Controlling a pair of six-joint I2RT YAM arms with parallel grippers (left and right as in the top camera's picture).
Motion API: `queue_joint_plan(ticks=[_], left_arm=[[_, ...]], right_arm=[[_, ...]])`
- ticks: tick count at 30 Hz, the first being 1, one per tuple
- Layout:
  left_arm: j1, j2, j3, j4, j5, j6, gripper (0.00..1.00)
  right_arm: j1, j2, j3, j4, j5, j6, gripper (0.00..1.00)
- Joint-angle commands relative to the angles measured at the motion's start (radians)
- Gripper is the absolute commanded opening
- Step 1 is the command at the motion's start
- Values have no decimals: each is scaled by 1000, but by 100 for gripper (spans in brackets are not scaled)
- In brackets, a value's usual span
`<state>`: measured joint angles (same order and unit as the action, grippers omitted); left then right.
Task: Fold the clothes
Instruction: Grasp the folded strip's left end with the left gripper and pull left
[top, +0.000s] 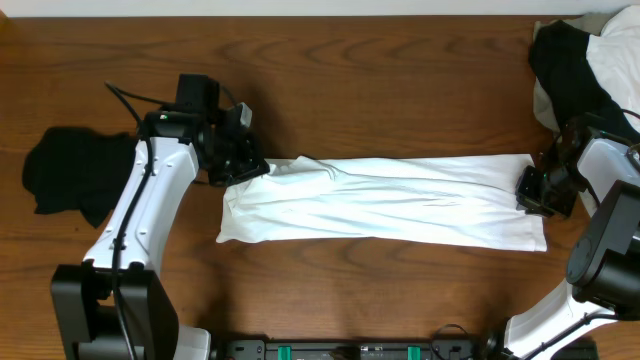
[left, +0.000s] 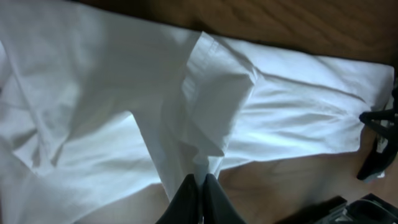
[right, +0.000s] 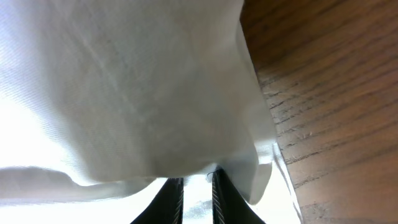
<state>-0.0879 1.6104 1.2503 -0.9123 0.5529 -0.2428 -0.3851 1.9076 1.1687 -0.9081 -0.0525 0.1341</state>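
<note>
Brown wood-grain tabletop (top: 380, 60) is filling the overhead view, with both arms reaching in from the near edge. The white T-shirt (top: 390, 200) is lying across the middle of the tabletop as a long, narrow folded band, running from left of centre to the right side, wrinkled along its length and bunched at the left end. No print is showing on the upper surface.

The left hand (top: 245, 160) is sitting at the shirt's upper left corner. In the left wrist view its fingers (left: 186, 196) are pressed together, pinching a ridge of white cloth that is rising into a peaked fold right in front of them. The rest of the shirt is spreading away flat toward the far end.

The right hand (top: 535, 192) is sitting at the shirt's right end, on the edge nearest the upper right corner. In the right wrist view its fingers (right: 173, 199) are standing close together with white fabric between them, pinching the shirt's edge, while cloth is draping over them and covering most of the view. Bare wood is showing to the right of that cloth.

A small black garment (top: 65, 175) is lying on the far left of the tabletop, well apart from the shirt. A black and pale heap (top: 580, 60) is sitting in the upper right corner, just beyond the right arm.
</note>
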Motion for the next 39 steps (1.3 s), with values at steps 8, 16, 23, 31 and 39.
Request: queue_joint_plan(ticks=[8,16,23,31,39], left_arm=[[-2,-148,-2,-83,27,1,6],[-2,-195,-3,-154,27,1,6],[-2,-194,-3,-179,-50,1,6],[-2,-193,-3,-155,-256,1,6],[-2,-192,-3,-133,-258,-27,6]], right_arm=[[-13,26,-8,-1,-8,8,15],[-13,26,-8,-5,-8,8,15],[-13,26,-8,-8,-9,8,15],[-13,26,-8,-8,-8,8,15],[-13,26,-8,-8,-8,8,15]])
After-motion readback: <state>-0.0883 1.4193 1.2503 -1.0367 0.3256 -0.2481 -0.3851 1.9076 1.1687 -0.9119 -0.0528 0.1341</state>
